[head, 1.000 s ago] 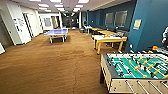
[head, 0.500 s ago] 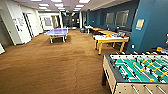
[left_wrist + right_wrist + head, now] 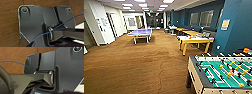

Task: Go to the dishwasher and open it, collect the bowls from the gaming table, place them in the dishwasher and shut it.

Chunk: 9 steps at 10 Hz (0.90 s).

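The gaming table [image 3: 195,40], with a white top and a yellow rim and legs, stands ahead on the right, beside the blue wall. Small orange shapes [image 3: 192,37] lie on its top; they are too small to tell as bowls. The dishwasher is out of view. In the left wrist view the robot's dark plate [image 3: 33,21] hangs over brown carpet with a thin blue wire across it. The right wrist view has the same kind of dark plate [image 3: 50,63] above carpet.
A foosball table [image 3: 224,72] with a green field stands close at the right front. A blue ping-pong table [image 3: 140,32] stands farther off, left of centre. More yellow tables [image 3: 190,32] line the right wall. Brown carpet [image 3: 134,65] spreads wide between them.
The whole head view has shifted slightly, so the camera has crept forward; the foosball table sits a little lower in the picture. Nothing in the room has moved.
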Motion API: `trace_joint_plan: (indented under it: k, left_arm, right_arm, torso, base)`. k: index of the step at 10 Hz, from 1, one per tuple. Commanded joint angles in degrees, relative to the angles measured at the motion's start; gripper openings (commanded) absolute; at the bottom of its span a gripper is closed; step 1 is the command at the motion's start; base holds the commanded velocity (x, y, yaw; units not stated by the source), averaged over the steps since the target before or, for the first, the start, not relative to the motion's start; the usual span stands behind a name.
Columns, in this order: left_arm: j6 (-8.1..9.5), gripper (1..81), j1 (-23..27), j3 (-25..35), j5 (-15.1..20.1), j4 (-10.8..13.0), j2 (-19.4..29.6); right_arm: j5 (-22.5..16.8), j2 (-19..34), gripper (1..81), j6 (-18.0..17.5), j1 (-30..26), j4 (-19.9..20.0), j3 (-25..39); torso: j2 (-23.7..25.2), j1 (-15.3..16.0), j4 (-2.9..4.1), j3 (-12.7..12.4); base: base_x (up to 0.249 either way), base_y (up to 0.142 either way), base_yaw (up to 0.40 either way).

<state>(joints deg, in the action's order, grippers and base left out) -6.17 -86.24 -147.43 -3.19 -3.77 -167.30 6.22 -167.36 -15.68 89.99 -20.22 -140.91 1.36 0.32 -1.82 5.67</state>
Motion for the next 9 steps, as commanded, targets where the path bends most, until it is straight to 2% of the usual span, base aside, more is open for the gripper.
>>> trace_joint_plan:
  k: [1,9]
  left_arm:
    - [-0.07,81.1,2.4,0.2,3.1,-0.4,0.4]
    - [-0.07,81.1,2.3,0.2,3.1,-0.6,0.4]
  right_arm:
    - [-2.3,0.1,81.1,0.1,-2.0,-0.5,0.0]
    - [-2.3,-0.9,81.1,0.0,-2.0,0.0,-2.2]
  torso:
    - [0.0,0.0,0.0,0.0]
    - [0.1,-0.1,0.0,0.0]
  base:
    - [0.138,0.0,0.0]
    - [0.138,0.0,0.0]
